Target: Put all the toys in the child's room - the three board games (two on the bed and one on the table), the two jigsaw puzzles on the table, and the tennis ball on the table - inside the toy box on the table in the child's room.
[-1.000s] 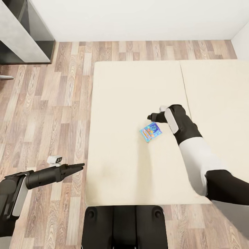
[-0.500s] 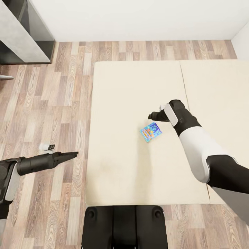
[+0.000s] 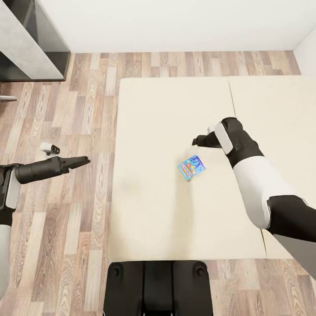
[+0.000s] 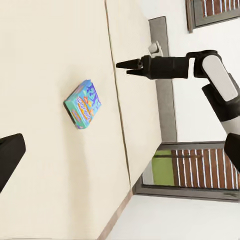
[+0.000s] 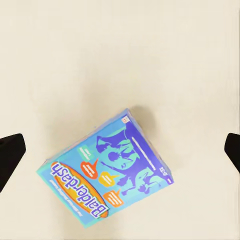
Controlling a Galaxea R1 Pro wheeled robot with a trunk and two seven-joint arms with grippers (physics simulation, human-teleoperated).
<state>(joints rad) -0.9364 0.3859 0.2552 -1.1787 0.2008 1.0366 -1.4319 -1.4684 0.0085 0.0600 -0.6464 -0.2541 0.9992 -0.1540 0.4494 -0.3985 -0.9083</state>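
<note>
Since a second ago the right claw has drawn back toward the upper right of the head view, off the small blue printed cardboard game box, and the left claw has swung up the left side over the wood-plank floor. Right tips stand wide apart; left tips do too. That box lies flat mid-frame on the cream mattress of the bed. Likely light, stiff, glossy: pinch across its narrow width, by the side edges.

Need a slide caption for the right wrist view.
Right gripper open above a blue board game box lying flat on the cream bed.
</note>
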